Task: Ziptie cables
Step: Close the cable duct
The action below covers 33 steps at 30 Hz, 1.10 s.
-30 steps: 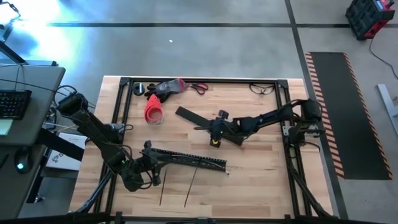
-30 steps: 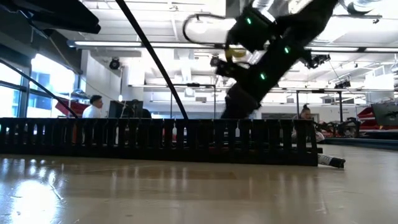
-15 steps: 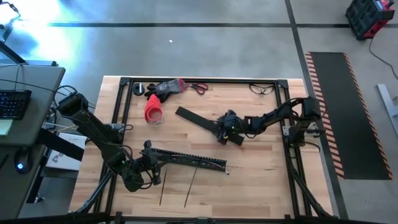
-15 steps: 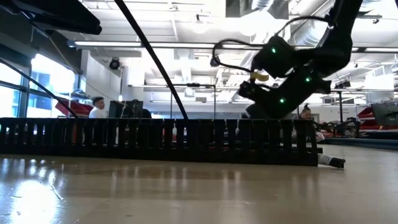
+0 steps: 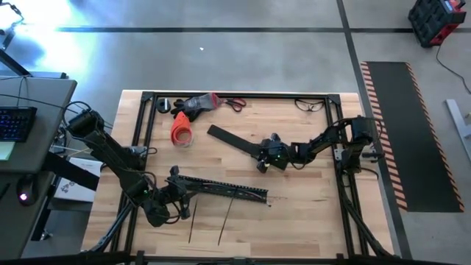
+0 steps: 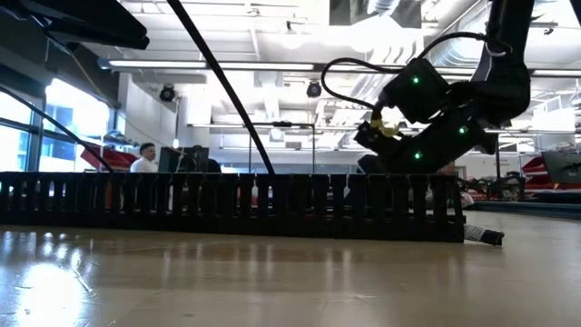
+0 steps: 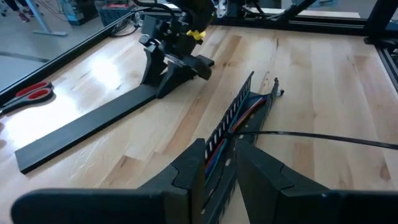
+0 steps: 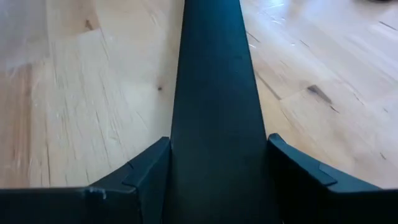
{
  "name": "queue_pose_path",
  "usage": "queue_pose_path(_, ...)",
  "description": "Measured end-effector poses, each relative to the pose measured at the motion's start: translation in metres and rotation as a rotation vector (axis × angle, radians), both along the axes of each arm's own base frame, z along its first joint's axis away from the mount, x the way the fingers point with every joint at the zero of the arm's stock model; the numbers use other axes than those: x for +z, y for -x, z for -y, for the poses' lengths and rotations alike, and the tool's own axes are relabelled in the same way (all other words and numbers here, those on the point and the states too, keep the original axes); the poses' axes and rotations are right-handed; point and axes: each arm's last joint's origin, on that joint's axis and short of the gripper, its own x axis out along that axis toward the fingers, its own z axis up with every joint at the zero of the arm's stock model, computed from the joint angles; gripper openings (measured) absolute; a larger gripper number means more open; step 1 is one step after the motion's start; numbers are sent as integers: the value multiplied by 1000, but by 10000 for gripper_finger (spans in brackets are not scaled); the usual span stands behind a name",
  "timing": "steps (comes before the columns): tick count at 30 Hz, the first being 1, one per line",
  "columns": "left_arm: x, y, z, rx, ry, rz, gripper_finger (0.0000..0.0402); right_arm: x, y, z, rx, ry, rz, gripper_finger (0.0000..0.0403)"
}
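While the overhead camera is laying out the whole wooden table (image 5: 309, 199), only the left wrist camera is revealing the cables (image 7: 231, 129): thin red, blue and dark strands running inside the long comb-toothed slotted channel (image 5: 221, 189), with one dark wire trailing out across the boards. The left gripper (image 7: 219, 163) is hovering above the near end of that channel, its two fingers parted with nothing between them. From table height the channel is reading as a low black fence of even slots (image 6: 227, 204), and the cables are hiding behind it. The right gripper (image 5: 265, 155) is sitting over the near end of the flat black rigid strip (image 5: 234, 142); in its own wrist camera the smooth matte strip (image 8: 214, 112) is lying between its spread fingers (image 8: 146, 171), both touching or nearly touching its edges. Red scissors (image 5: 235, 104) are lying by the far rail.
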Motion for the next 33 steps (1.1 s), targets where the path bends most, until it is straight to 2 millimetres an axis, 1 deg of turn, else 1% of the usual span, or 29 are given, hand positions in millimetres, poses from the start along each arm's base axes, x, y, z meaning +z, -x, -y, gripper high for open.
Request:
queue_pose_path(6,1,-1,1,3,11,14,71,2,0,-7,-14,3,18,207)
queue_pose_path(9,2,-1,1,0,17,23,71,8,1,-11,-6,-4,28,207)
queue_pose_path(11,5,-1,0,-1,27,33,71,15,2,-15,12,-5,38,207)
queue_pose_path(13,13,2,-2,-2,46,48,71,24,3,-18,50,-13,49,207)
queue_pose_path(16,32,9,-9,-18,75,53,71,40,4,-27,108,-30,102,207)
queue_pose_path(19,52,20,-21,-34,101,56,71,60,2,-35,127,-13,176,207)
queue_pose_path(22,65,33,-35,-50,123,55,71,72,-2,-46,151,-3,181,207)
queue_pose_path(25,75,45,-47,-70,158,61,71,92,-17,-60,191,-7,211,207)
queue_pose_path(28,81,54,-55,-104,224,42,68,109,-37,-78,230,-4,184,207)
queue_pose_path(30,83,62,-63,-132,287,1,61,120,-51,-87,245,-4,151,207)
queue_pose_path(33,87,72,-77,-121,376,-88,44,136,-76,-100,249,-23,137,207)
